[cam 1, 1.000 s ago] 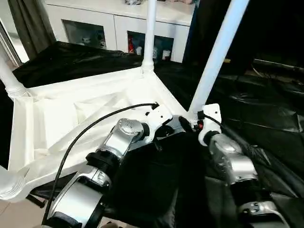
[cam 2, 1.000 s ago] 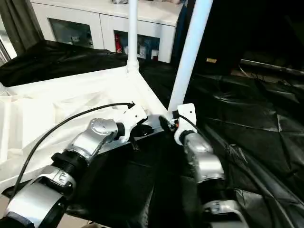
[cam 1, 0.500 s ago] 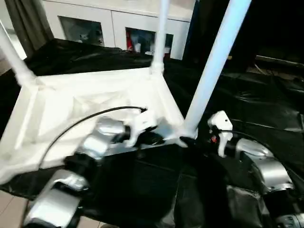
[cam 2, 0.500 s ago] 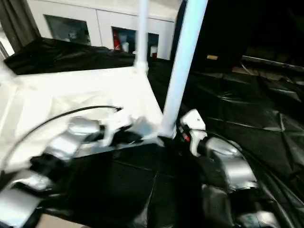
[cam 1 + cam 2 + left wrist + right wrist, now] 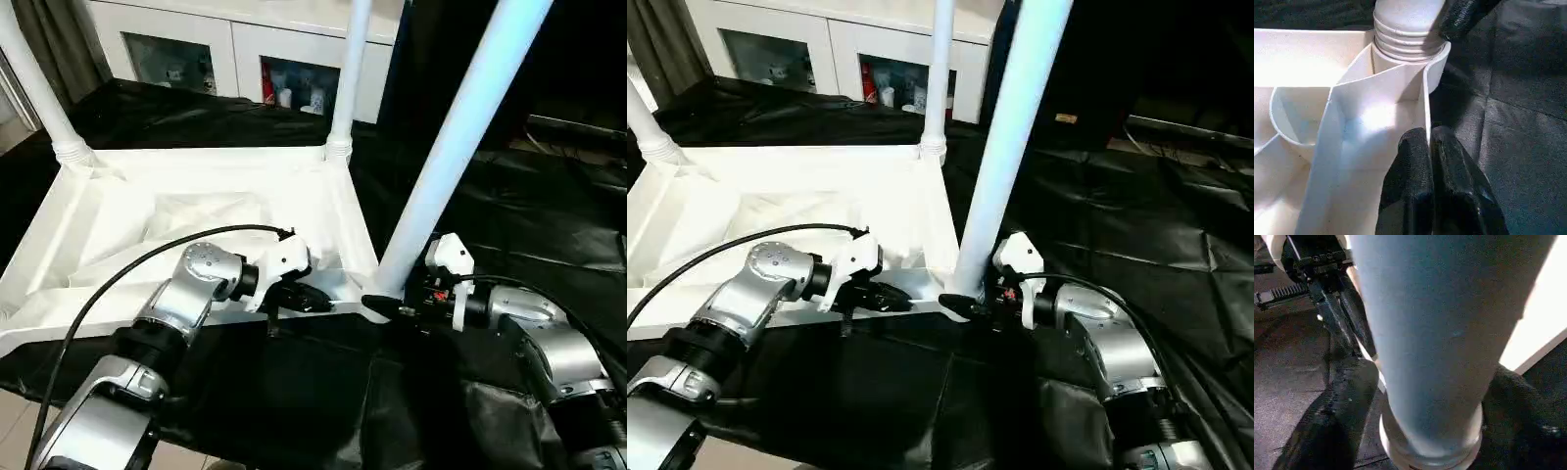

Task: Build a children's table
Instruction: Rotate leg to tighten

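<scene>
Three visible legs stand up from the upside-down tabletop (image 5: pixel 196 211) on the black desk (image 5: pixel 549 225). From its wrist, the left pincer (image 5: pixel 1429 142) pinches the rim to steady it. The right pincer (image 5: pixel 392 305) hugs the nearest leg (image 5: pixel 1440 333), fingers apart.

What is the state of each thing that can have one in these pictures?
Tabletop: upside down on the black-draped work table.
Near leg: standing in its corner socket.
Two far legs: standing in their sockets.
Left hand: shut on the tabletop's rim.
Right hand: around the near leg's base.
</scene>
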Available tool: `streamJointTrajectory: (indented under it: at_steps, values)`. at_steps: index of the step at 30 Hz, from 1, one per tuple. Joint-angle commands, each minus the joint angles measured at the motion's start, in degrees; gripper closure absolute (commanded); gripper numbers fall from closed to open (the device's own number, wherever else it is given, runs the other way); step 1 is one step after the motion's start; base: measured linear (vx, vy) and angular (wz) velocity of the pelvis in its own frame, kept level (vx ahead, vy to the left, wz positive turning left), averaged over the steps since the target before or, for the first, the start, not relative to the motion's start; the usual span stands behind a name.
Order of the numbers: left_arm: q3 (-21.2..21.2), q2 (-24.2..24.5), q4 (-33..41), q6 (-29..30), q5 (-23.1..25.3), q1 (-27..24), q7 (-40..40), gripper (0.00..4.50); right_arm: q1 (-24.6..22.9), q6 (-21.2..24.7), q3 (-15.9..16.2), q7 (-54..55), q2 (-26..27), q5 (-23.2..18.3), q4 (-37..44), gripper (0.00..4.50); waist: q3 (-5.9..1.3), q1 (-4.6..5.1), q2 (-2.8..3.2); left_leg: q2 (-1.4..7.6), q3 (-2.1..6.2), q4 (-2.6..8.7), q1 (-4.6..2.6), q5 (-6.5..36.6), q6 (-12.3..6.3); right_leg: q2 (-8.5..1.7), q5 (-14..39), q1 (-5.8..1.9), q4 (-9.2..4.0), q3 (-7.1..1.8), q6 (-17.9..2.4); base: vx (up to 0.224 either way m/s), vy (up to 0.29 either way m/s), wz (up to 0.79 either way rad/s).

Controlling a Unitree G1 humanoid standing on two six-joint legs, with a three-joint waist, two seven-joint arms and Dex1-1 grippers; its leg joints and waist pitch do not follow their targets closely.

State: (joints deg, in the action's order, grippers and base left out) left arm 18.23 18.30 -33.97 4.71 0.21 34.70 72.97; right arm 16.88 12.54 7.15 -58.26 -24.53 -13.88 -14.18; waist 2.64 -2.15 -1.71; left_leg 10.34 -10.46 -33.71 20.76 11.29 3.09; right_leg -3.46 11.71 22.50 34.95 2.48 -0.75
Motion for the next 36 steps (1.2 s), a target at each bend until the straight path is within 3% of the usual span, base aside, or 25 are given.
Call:
streamJointTrajectory:
  at_steps: [1, 6, 13, 15, 16, 19, 21, 23, 26, 27, 29, 32, 33, 36]
  values:
    - [0.3, -0.6, 0.8, 0.0, -1.1, -0.2, 0.6, 4.5, -0.1, 0.8, 0.7, -1.3, -0.5, -0.3, 0.5, 1.48, -3.09, -0.13, -0.53, 3.15, 0.87, 3.59, -0.34, 7.2, -4.89, -4.86, 5.8, -2.86, -3.94, -2.72, -14.6, 0.0, 0.0, 0.0]
    - [0.2, -0.6, 0.8, -0.1, -0.9, -0.2, 0.1, 4.5, -0.2, 0.7, 1.3, -1.4, -0.4, 0.3, -0.2, 1.93, -3.16, -0.19, -0.52, 3.18, 0.88, 3.55, -0.41, 7.0, -4.84, -4.81, 5.3, -2.84, -3.85, -2.69, -14.7, 0.0, 0.0, 0.0]
    - [-0.2, -1.2, -0.5, -0.9, 0.1, 0.1, -3.0, 4.5, -1.4, 0.0, 1.4, 0.0, 0.7, 0.7, -1.7, 2.07, -3.08, -0.26, -0.61, 3.15, 0.84, 3.5, -0.39, 7.4, -4.9, -4.88, 6.4, -2.79, -4.0, -2.68, -14.6, 0.0, 0.0, 0.0]
    - [-0.9, -3.0, -2.4, -0.6, 1.5, 1.1, -8.1, 4.5, -1.6, -1.6, 0.3, 4.4, 3.4, 1.5, -6.3, 2.08, -2.95, -0.24, -0.75, 3.15, 0.85, 3.59, -0.45, 8.6, -4.43, -4.88, 8.8, -2.69, -4.24, -2.67, -14.0, 0.0, 0.0, 0.0]
    - [-1.0, -3.6, -3.0, -0.5, 1.9, 1.5, -9.8, 4.5, -1.2, -2.4, -0.1, 6.0, 4.3, 1.9, -8.5, 2.09, -2.49, -0.07, -0.54, 3.17, 0.88, 3.83, -0.64, 11.2, -3.5, -4.98, 13.2, -2.21, -4.88, -2.6, -13.5, 0.0, 0.0, 0.0]
    - [-1.5, -5.9, -5.4, 1.1, 3.3, 3.0, -16.0, 4.5, -0.2, -3.5, -1.0, 11.5, 7.1, 3.2, -13.8, 2.11, -2.16, 0.54, -0.67, 3.05, 1.32, 4.16, -1.32, 17.1, -0.68, -5.0, 25.0, -1.82, -5.89, -2.49, -10.7, 0.0, 0.0, 0.0]
    - [-2.3, -9.0, -8.4, 3.0, 4.3, 4.8, -23.4, 4.5, 0.4, -2.8, -2.3, 19.8, 10.5, 4.4, -16.7, 2.12, -2.23, 0.7, -0.63, 2.94, 1.42, 4.23, -1.31, 17.7, 0.09, -5.0, 26.5, -1.64, -6.05, -2.59, -9.6, 0.0, 0.0, 0.0]
    - [-2.9, -11.9, -10.6, 4.6, 4.7, 6.2, -28.9, 4.5, 0.9, -1.3, -4.0, 29.1, 13.8, 5.6, -17.7, 2.12, -2.14, 0.43, -0.56, 2.82, 1.38, 4.15, -1.83, 18.9, 0.28, -4.98, 28.4, -1.15, -6.59, -2.64, -8.8, 0.0, 0.0, 0.0]
    - [-2.5, -13.9, -11.4, 5.4, 5.4, 6.9, -31.1, 4.5, 1.4, 0.5, -6.1, 36.3, 16.9, 5.4, -18.2, 2.16, -2.14, 0.5, -0.52, 2.63, 1.58, 4.3, -1.61, 19.4, 0.23, -4.99, 30.9, -1.24, -6.94, -2.55, -7.4, 0.0, 0.0, 0.0]
    - [-1.6, -16.4, -12.4, 5.3, 6.3, 7.7, -32.5, 4.5, 2.5, 0.9, -7.2, 42.1, 20.5, 5.8, -19.1, 2.16, -2.13, 0.68, -0.18, 2.72, 2.02, 4.64, -1.45, 20.6, 0.7, -5.03, 32.0, -1.21, -7.01, -2.34, -6.3, 0.0, 0.0, 0.0]
    - [-0.9, -18.0, -12.9, 5.3, 6.7, 8.2, -32.7, 4.5, 3.4, -0.2, -6.7, 44.3, 22.4, 6.7, -19.5, 2.16, -2.15, 0.92, 0.05, 2.76, 2.23, 4.7, -1.91, 23.3, 1.52, -5.03, 32.6, -0.8, -7.37, -2.13, -5.9, 0.0, 0.0, 0.0]
    - [-0.5, -18.9, -13.0, 5.2, 6.7, 8.5, -32.3, 4.5, 3.6, -1.2, -5.3, 44.3, 22.8, 8.0, -18.7, 2.16, -2.25, 0.99, -0.08, 2.83, 2.3, 5.05, -1.77, 24.3, 1.2, -4.98, 29.7, -0.98, -7.49, -2.13, -5.9, 0.0, 0.0, 0.0]
    - [-0.5, -19.0, -13.7, 4.9, 6.7, 8.9, -32.2, 4.5, 3.8, -1.9, -5.1, 44.6, 22.9, 8.3, -18.5, 1.76, -2.24, 1.01, 0.0, 2.88, 2.29, 5.24, -1.69, 24.5, 0.97, -5.01, 27.9, -1.08, -7.39, -2.21, -6.5, 0.0, 0.0, 0.0]
    - [-0.3, -18.2, -14.1, 4.5, 6.6, 8.9, -31.4, 4.5, 3.6, -1.4, -5.4, 43.6, 22.7, 7.4, -16.6, 1.62, -2.3, 1.02, 0.05, 3.01, 2.27, 5.52, -1.55, 23.9, 0.81, -5.01, 25.0, -1.36, -7.15, -2.25, -7.3, 0.0, 0.0, 0.0]
